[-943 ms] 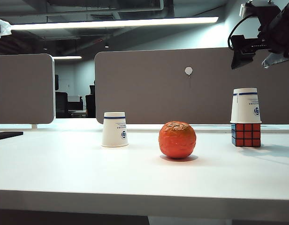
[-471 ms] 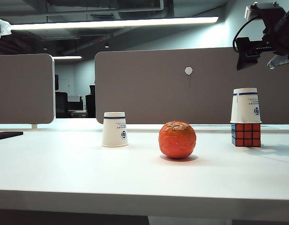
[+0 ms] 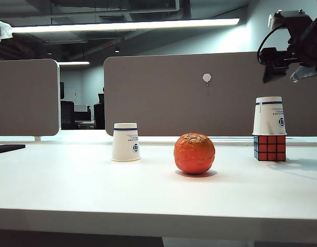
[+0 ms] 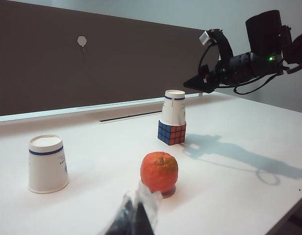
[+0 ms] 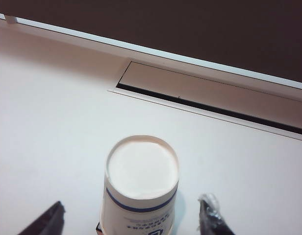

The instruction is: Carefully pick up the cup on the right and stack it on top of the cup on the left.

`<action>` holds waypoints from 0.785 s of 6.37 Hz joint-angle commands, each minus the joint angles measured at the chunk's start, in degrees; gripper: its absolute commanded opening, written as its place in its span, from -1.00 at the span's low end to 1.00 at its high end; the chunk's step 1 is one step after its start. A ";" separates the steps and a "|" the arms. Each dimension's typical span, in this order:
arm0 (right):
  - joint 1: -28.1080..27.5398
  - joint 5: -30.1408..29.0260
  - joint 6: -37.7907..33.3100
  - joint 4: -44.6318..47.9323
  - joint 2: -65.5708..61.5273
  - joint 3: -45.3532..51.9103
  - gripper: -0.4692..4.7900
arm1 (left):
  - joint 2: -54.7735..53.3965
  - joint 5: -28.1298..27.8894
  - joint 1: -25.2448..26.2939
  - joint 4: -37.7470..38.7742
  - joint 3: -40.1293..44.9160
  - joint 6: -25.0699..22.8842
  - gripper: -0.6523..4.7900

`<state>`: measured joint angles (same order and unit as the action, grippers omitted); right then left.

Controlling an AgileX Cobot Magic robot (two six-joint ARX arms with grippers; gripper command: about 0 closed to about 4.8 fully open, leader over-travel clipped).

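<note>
Overhead — right gripper spread above right cup | left gripper cropped — state unclear

The right claw hangs high over the worktop's far right corner, arm stretched out, its two fingers spread wide apart and holding nothing. The left claw hangs in the air off to the left, fingertips together.

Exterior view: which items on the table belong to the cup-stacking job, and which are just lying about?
Job:
- right cup, upside down on the cube
- left cup, upside down on the table
- right gripper, open, above the right cup

Lying about:
- orange
- Rubik's cube
- left gripper, idle at the far left
</note>
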<state>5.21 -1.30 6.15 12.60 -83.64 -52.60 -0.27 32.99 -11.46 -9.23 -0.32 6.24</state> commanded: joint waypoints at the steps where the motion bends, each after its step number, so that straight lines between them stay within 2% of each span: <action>1: 0.00 -0.90 0.07 1.16 0.07 -0.26 0.52 | -0.02 0.22 0.00 -0.76 -0.17 0.17 -0.78; 5: 0.07 -3.41 -0.11 3.78 -3.50 -0.28 0.54 | -0.04 0.17 0.00 -0.74 -0.17 0.15 -0.78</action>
<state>5.26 -4.36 6.09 14.35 -87.15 -52.60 -0.30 32.99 -11.46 -9.26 -0.34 6.24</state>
